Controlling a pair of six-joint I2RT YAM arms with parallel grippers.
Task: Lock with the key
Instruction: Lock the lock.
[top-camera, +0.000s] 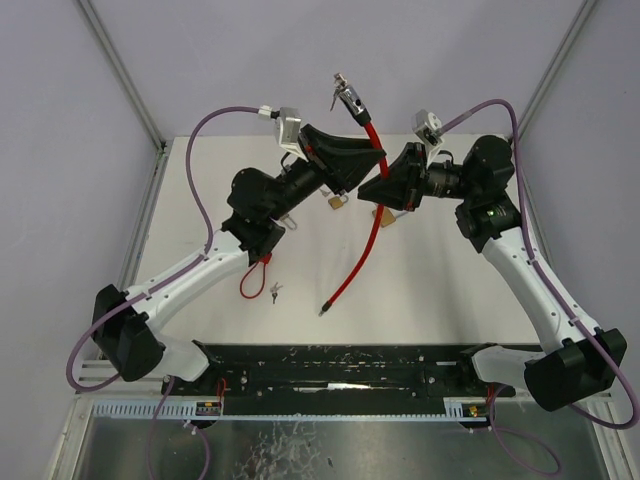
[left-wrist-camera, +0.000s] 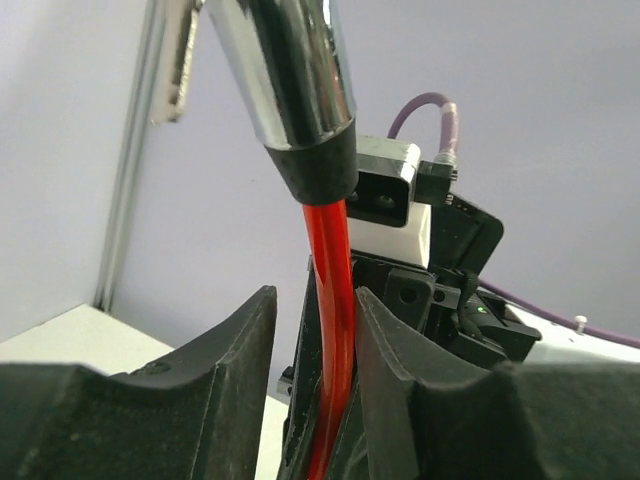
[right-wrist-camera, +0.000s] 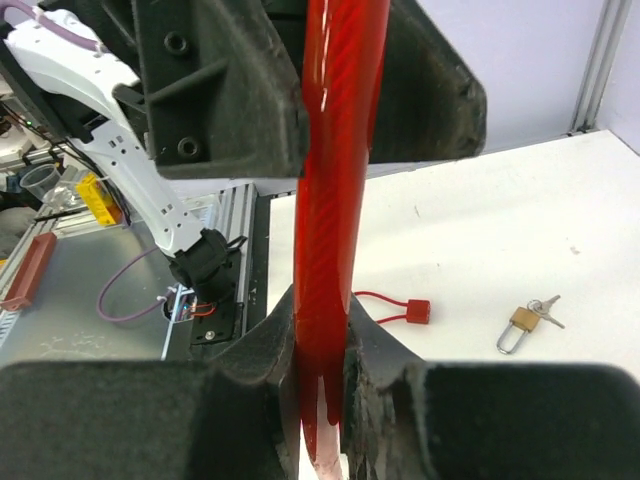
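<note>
Cable lock (top-camera: 368, 205), red, is held raised over table (top-camera: 450, 290), with left gripper (top-camera: 362, 166) open around it near chrome lock head (top-camera: 349, 97) and clamped by right gripper (top-camera: 385, 190) lower; small brass padlock (top-camera: 336, 201) lies beneath

A small brass padlock (top-camera: 337, 201) is lying on the white table (top-camera: 440, 290), a thin red loop (top-camera: 254, 282) and perhaps tiny keys (top-camera: 276, 292) sitting nearer

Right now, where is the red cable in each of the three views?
Top external: the red cable runs down the centre, held by the right gripper.
Left wrist: centre, between the fingers, under its chrome end.
Right wrist: centre, top to bottom.
Shared landmark: the white table.
</note>
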